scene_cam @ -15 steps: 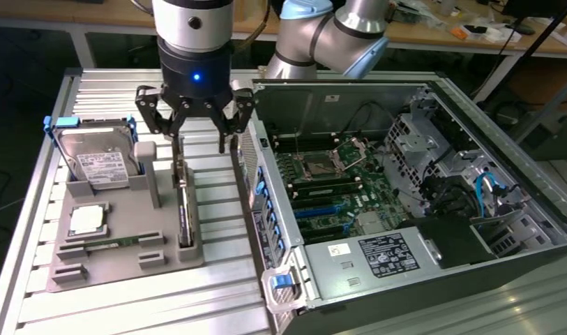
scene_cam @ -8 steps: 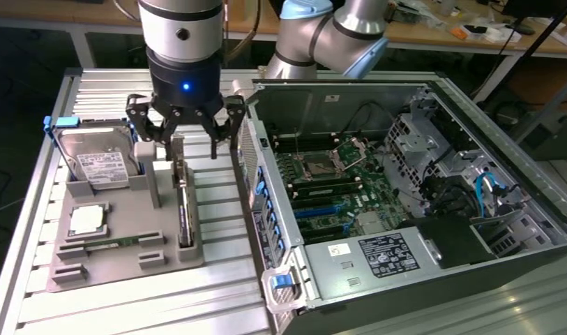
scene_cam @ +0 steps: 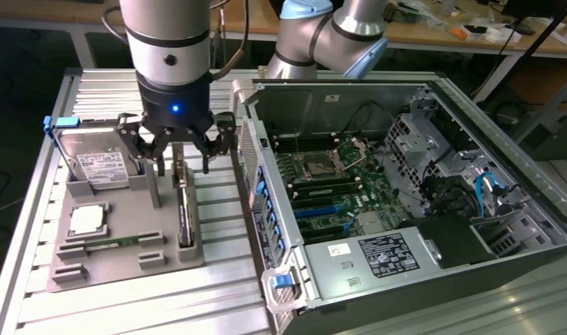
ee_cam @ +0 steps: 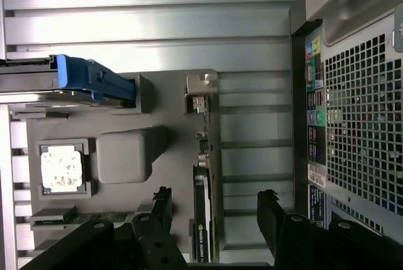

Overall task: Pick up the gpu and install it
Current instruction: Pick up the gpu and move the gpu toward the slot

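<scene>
arm [scene_cam: 171,42]: upright, wrist pointing straight down | end effector [scene_cam: 180,166]: fingers spread wide apart

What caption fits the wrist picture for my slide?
Open gripper poised over the gpu, which stands on edge in a grey tray beside the case.

Count on the surface [scene_cam: 171,300]: one grey holder tray [scene_cam: 125,269] and one open computer case [scene_cam: 376,105]. Two carriers, no more.

In the tray, four parts, one of each kind:
- gpu [scene_cam: 183,209], one, at the tray's edge nearest the case.
- hard drive [scene_cam: 99,167], one, at the far corner.
- processor chip [scene_cam: 86,220], one.
- memory stick [scene_cam: 111,243], one, near the front edge.

In the case: one motherboard [scene_cam: 330,188], one processor socket [scene_cam: 319,165], one power supply [scene_cam: 386,255]. Blue clips [scene_cam: 264,209] along the case's edge: several; exact number not readable.

Machine: one arm [scene_cam: 171,42], one claw [scene_cam: 182,169], two fingers [ee_cam: 271,213].
</scene>
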`<state>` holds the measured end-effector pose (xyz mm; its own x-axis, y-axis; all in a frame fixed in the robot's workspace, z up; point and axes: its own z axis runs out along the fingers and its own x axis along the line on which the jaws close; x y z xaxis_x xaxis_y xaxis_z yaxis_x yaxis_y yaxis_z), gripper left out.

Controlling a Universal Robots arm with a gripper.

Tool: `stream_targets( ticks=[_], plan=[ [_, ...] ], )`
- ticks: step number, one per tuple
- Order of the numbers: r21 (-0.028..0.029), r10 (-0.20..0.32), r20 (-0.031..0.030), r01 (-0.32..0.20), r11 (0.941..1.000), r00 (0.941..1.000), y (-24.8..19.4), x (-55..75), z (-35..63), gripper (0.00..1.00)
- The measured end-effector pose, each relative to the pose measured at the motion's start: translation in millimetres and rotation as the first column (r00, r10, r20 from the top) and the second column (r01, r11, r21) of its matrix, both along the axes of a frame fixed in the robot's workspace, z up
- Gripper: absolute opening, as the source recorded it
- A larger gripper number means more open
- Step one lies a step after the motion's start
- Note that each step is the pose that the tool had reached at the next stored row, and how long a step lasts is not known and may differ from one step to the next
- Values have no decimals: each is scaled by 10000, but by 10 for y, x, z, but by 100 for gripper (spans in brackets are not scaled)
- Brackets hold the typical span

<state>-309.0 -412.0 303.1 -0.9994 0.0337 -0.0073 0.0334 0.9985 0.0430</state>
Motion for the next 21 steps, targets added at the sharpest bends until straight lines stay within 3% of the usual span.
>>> stream_targets(
  ticks=[9,21],
  plan=[
    [2,21,2,-21,10000,10000,-95,-56,-131,66],
    [0,21,0,-21,10000,10000,-117,-70,-362,66]
  ],
)
